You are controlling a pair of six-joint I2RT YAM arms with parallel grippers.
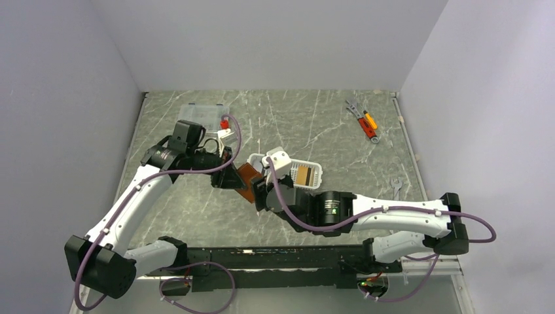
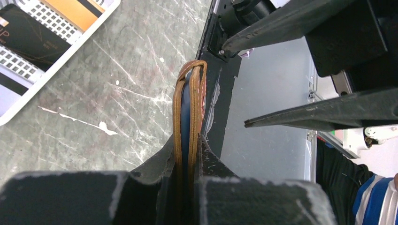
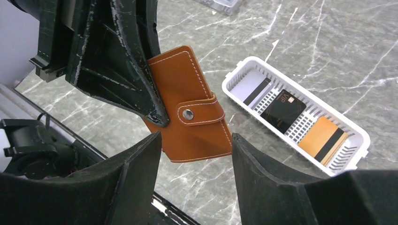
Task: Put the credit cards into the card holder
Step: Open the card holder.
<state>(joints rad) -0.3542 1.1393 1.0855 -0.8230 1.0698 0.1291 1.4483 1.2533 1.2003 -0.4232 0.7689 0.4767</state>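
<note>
Basket (image 3: 357, 143): three credit cards (image 3: 283, 111) | card holder (image 3: 192, 93): snapped shut, in left fingers (image 3: 126, 70)

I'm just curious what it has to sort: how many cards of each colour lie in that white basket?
Grey-white card: 1
Black card: 1
Orange-gold card: 1
Total: 3 showing in the white basket

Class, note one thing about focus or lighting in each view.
Top view: even light, soft shadows on the table. Left wrist: wallet edge sharp, left fingers softer. Right wrist: wallet and cards crisp, right fingers dark.
</note>
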